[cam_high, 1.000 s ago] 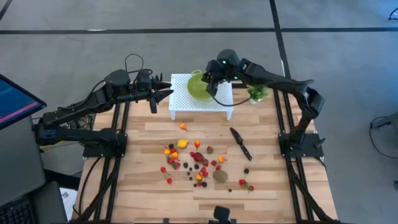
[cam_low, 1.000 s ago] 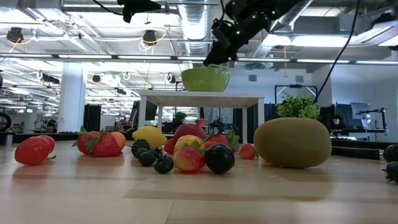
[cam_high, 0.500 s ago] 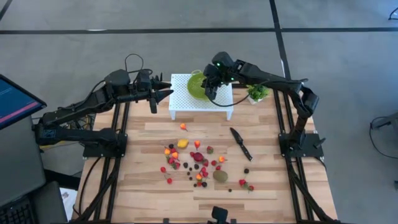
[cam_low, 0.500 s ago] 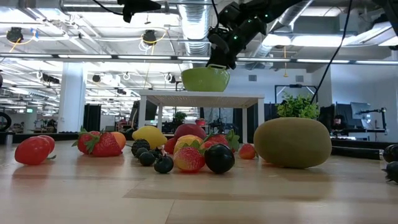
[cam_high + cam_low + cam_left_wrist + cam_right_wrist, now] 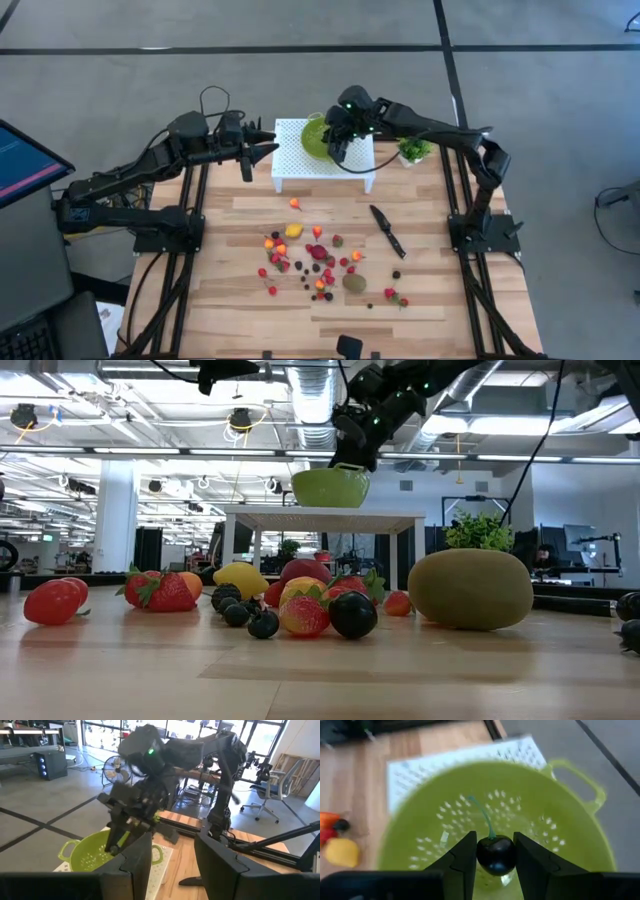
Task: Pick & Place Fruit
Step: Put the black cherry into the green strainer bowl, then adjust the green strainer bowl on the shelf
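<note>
right gripper (image 5: 492,854): clenched on 1 dark cherry (image 5: 495,854), held over the green colander (image 5: 445,820) so it can be dropped inside.
colander: set on the white stand (image 5: 300,160) at the far side.
fruit (image 5: 315,260): scattered on the near table (image 5: 430,290).
left gripper (image 5: 262,150): released, empty, kept waiting left of the stand.

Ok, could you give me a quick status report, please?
Right gripper shut on dark cherry, over green colander. Left gripper idle beside white stand. Nothing in the way.
</note>
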Tool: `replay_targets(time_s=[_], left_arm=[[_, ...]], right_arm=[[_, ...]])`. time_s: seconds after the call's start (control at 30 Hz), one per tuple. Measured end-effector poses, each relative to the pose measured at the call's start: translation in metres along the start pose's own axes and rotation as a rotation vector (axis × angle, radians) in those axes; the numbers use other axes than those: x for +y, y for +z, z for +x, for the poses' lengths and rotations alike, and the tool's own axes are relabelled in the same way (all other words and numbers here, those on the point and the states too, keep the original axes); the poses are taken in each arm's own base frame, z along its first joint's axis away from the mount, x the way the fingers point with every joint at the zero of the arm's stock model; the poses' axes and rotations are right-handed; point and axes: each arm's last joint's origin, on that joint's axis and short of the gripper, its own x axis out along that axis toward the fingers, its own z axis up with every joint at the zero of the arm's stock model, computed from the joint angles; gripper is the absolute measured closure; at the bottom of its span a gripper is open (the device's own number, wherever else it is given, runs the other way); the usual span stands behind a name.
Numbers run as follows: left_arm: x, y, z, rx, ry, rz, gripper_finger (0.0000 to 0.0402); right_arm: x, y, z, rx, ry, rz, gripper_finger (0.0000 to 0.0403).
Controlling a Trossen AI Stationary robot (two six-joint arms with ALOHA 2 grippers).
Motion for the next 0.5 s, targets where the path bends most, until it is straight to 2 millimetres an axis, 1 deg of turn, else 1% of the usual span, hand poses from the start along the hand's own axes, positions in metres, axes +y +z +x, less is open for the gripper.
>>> replay_targets(time_s=[0.1, 0.23, 0.5], left_arm=[[0.0, 0.0, 0.0, -0.002, 0.0, 0.0, 0.0259], [0.0, 0.001, 0.0, -0.007, -0.001, 0.001, 0.0259], [0.0, 0.002, 0.0, -0.016, -0.002, 0.002, 0.0259]], right_arm=[[-0.003, -0.005, 0.008, 0.031, -0.003, 0.02, 0.0296], [-0.004, -0.01, 0.017, 0.06, 0.001, 0.033, 0.0274], [-0.004, -0.006, 0.013, 0.028, -0.004, 0.028, 0.0213]])
